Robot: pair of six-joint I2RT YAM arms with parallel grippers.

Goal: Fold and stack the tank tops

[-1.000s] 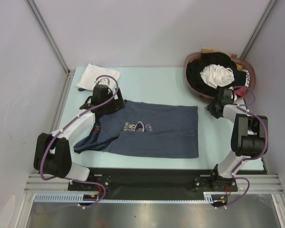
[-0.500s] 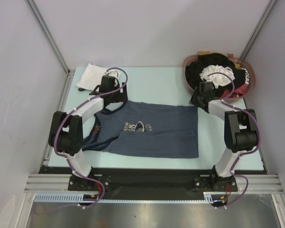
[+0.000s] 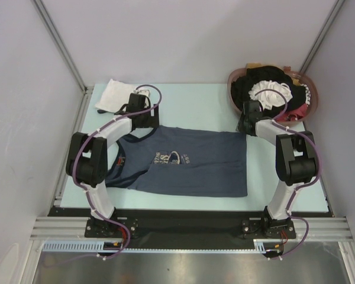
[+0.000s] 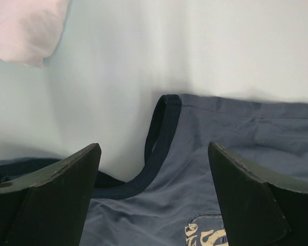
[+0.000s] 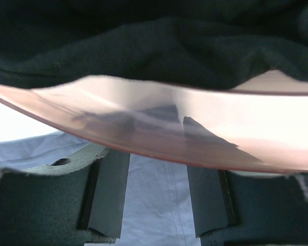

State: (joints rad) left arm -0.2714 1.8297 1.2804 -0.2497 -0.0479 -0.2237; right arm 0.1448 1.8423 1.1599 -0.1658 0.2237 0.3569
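Two tank tops lie on the pale worktop (image 3: 195,100). A slate-blue one (image 3: 195,171) is spread flat beneath both sets of fingers, and a white one (image 3: 118,94) sits folded just beyond and to the left of the left fingers (image 3: 145,118). The left fingers stand wide apart, holding nothing, above the blue top's neckline, whose dark trim (image 4: 161,128) curves up through the gap between them. The right fingers (image 3: 246,123) are parted too and grip nothing. They hang low over the blue top's far right corner, with blue cloth showing between them. Directly ahead of them rises the rim of one reddish-brown basket (image 5: 143,123), close enough to fill the right wrist view and block what lies beyond. Black clothes (image 5: 143,41) are heaped inside it, with a white piece (image 3: 272,93) on top. One printed emblem (image 3: 173,158) marks the blue top's chest, between the two sets of fingers.
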